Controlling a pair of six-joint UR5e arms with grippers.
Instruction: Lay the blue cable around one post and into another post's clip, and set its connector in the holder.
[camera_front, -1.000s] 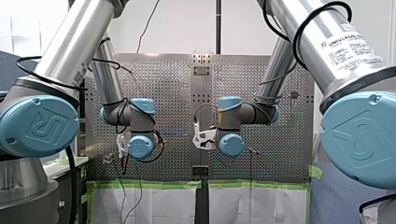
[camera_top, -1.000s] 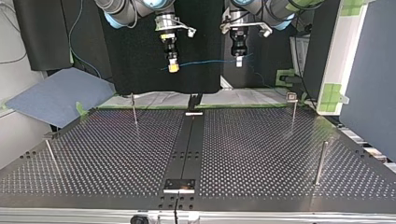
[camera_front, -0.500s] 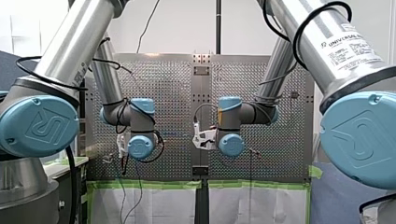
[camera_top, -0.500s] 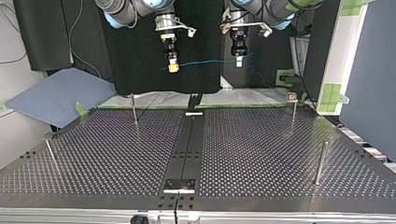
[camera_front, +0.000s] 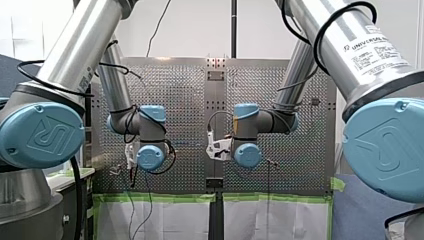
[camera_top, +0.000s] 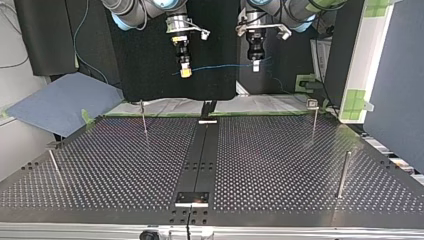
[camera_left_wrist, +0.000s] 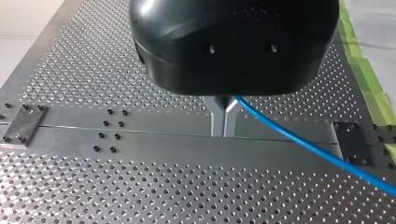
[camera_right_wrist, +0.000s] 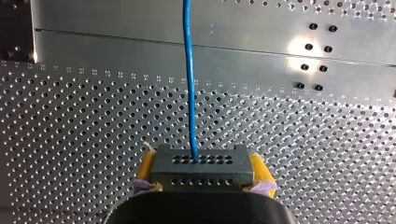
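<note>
The blue wrist joints (camera_front: 151, 156) in the front view cover most of what is held, and the cable cannot be made out there. In the top view, from the left, my right gripper (camera_top: 185, 73) is hung pointing down, well above the perforated table (camera_top: 280, 165). The connector (camera_right_wrist: 203, 168) is too small to tell in that view. In the right wrist view it is seen as a dark grey block with two rows of holes, pinched between the yellow pads (camera_right_wrist: 147, 166). The blue cable (camera_top: 220, 65) is strung nearly level through the air to my left gripper (camera_top: 255, 65), which also points down at about the same height. In the left wrist view the metal fingers (camera_left_wrist: 218, 116) are pressed together on the cable, which runs out of view. Thin posts (camera_top: 143, 116) are stood on the table, well apart from the cable.
</note>
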